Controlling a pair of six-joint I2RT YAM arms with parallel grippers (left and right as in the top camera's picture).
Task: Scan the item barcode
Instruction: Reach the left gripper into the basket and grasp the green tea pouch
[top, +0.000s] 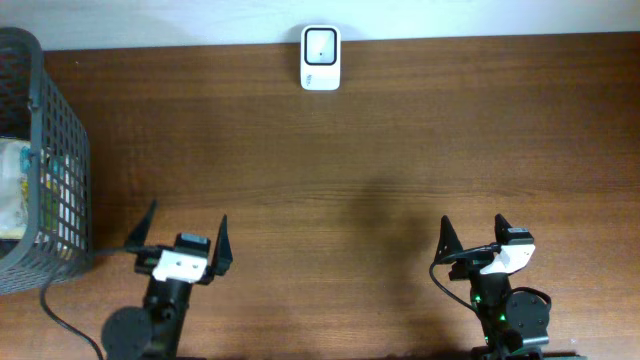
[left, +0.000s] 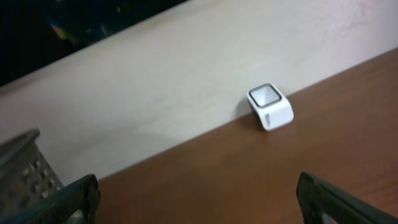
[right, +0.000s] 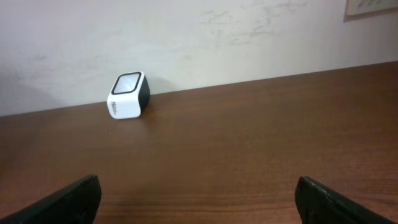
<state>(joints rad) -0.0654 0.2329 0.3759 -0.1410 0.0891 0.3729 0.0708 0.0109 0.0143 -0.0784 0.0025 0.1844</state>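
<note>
Scanner (top: 321, 58): far edge of tabletop, centre. Item (top: 12, 190): inside wire basket (top: 62, 130), left edge. Left gripper (top: 186, 228), right gripper (top: 472, 228): near edge, fingers spread wide, empty. Likely risks: snagging basket mesh during retrieval; barcode turned from scanner.

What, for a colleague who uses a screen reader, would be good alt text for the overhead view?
A small white barcode scanner sits at the far edge of a brown wooden table, with the left gripper and right gripper open and empty at the near edge. A grey mesh basket holding packaged items stands at the left edge.
</note>
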